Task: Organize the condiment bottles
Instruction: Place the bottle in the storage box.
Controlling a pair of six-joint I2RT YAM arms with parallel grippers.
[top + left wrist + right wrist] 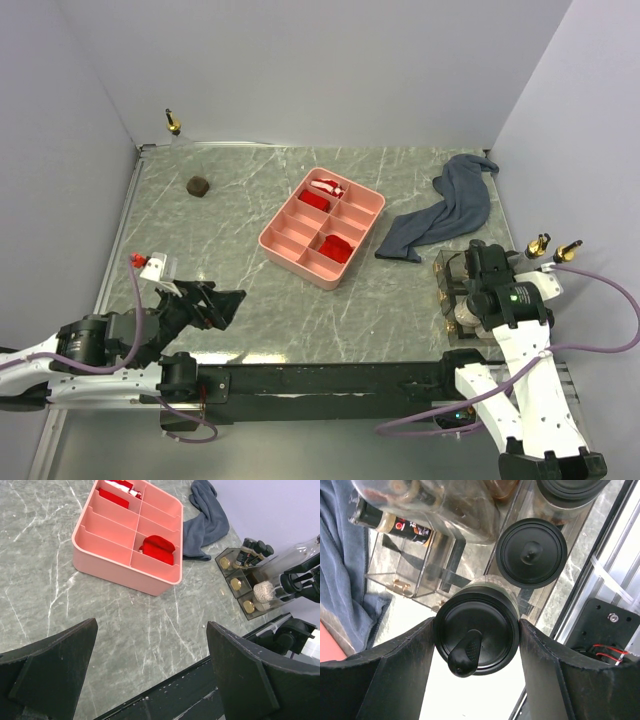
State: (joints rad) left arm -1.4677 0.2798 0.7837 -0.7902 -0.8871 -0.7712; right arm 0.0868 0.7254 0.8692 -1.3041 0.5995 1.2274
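From above, my left pincer (222, 305) sits wide and empty at the near left of the bench (250, 220). My right pincer (468, 285) hangs over the clear rack (447, 268) at the near right. A gold-spout bottle (173, 123) stands in the far left corner and a squat dark jar (198, 185) sits alone near it, both well apart from the rack, so I judge those two are left to fetch. Two more gold spouts (540, 243) show just right of the rack; I cannot tell whether they stand in it. The pink tray (295, 265) and blue cloth (450, 205) lie between. Through my left wrist, my fingers gape with nothing between them, and the rack across the bench holds a few dark-capped bottles (252, 550). Through my right wrist, the pincer is clamped on a black-capped bottle (476, 630), a finger touching each side, beside another black lid (532, 552). I cannot tell whether it is seated in a compartment. I'd call the job well along, with this bottle not yet released.
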